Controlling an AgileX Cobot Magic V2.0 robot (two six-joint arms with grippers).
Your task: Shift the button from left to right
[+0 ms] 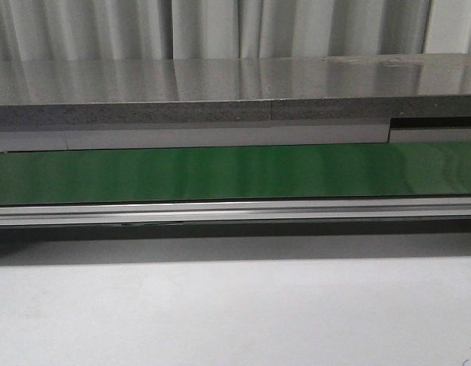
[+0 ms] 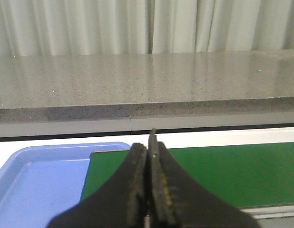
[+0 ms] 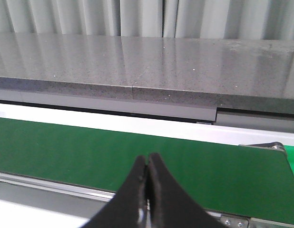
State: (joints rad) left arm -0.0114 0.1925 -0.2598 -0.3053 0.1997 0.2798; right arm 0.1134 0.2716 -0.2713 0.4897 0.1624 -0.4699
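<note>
The green conveyor belt (image 1: 235,174) is seen low and level from the front, across the white table (image 1: 235,313). The same belt is looked down on closely from each wrist, beyond the closed left claw (image 2: 148,147) and right claw (image 3: 147,166). The grey stone ledge (image 1: 220,88) and pleated curtain (image 1: 220,27) are shared by all three views.

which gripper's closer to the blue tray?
Left. The left gripper, shut, sits just beside the blue tray; the right gripper, shut, has no blue tray in its view.
</note>
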